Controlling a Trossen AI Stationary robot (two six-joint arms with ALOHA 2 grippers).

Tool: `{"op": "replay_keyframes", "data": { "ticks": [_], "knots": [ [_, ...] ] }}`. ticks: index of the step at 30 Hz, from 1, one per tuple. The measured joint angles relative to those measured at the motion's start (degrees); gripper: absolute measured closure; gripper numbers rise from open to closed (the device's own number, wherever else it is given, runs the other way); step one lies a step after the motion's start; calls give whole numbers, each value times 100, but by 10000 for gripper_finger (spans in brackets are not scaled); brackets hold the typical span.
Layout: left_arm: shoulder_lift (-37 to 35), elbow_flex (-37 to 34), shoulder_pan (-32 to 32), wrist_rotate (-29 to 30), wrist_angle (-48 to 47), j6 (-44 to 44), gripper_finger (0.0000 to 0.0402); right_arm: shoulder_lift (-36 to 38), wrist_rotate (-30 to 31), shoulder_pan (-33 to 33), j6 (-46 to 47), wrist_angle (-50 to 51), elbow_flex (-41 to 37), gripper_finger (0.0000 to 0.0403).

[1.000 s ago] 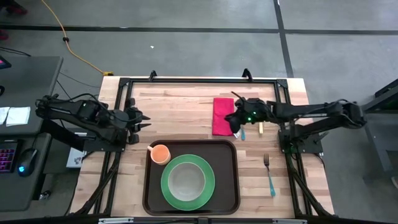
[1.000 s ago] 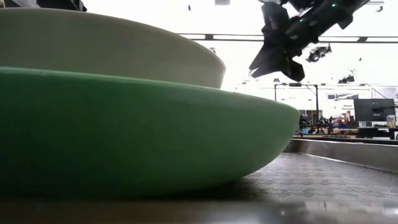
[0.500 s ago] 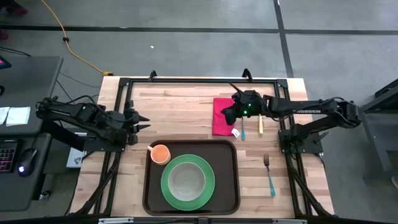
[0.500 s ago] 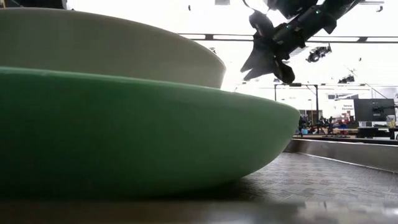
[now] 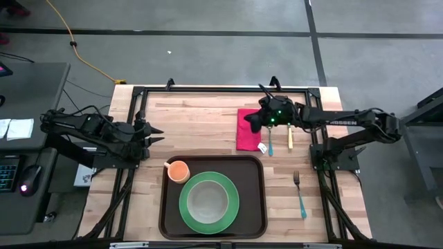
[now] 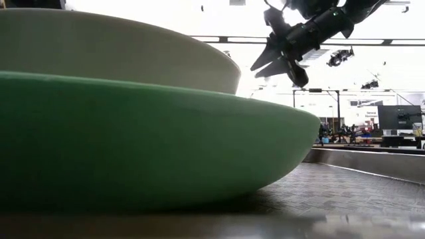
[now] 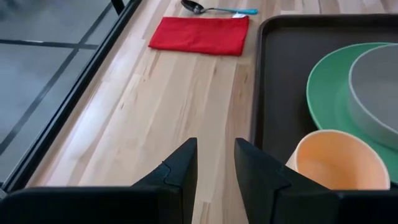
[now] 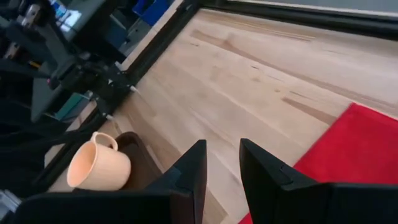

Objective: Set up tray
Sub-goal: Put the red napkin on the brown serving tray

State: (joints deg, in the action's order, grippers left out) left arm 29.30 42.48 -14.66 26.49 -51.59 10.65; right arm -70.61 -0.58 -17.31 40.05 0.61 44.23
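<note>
Fingers of the right arm (image 5: 253, 124) hang over the red napkin (image 5: 248, 129) in the upper middle of the high view, with a narrow gap between them and nothing held; the right wrist view shows the two dark fingers (image 8: 188, 174) parted slightly above bare wood, and the low view shows them (image 6: 273, 58) raised in the air. Fingers of the left arm (image 5: 154, 131) sit at the left edge of the wooden surface (image 5: 201, 117), pointing inward, also set narrowly apart and empty, as the left wrist view shows (image 7: 214, 165).

The tray (image 5: 257, 200), dark brown with rounded corners, lies at the lower middle of the high view, on the near part of the surface. On it rests a green plate (image 5: 188, 206) carrying a pale bowl (image 5: 208, 202), and an orange cup (image 5: 178, 170) stands in the tray's upper left corner.

Just right of the napkin lie a spoon with a blue handle (image 5: 270, 144) and a knife with a yellowish handle (image 5: 290, 140). A fork with a blue handle (image 5: 300, 194) lies to the right of the tray, apart from it.

Pale lettering runs along the right arm's forearm (image 5: 342, 122), too small to read. No other writing can be made out.
</note>
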Motion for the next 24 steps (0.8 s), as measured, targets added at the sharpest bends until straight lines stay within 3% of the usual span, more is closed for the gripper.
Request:
{"op": "replay_keyframes", "data": {
  "ticks": [8, 18, 24],
  "knots": [
    [0, 0, 0, 50, 5, -52, 266, -38, 43, -147, 334, 480, -2, 329],
    [-15, 0, 0, 338, 51, -179, 266, -486, -77, -91, 382, 357, -2, 329],
    [-395, 0, 0, 366, 129, -319, 266, -846, -155, -91, 167, 375, 526, 329]
  ]
}}
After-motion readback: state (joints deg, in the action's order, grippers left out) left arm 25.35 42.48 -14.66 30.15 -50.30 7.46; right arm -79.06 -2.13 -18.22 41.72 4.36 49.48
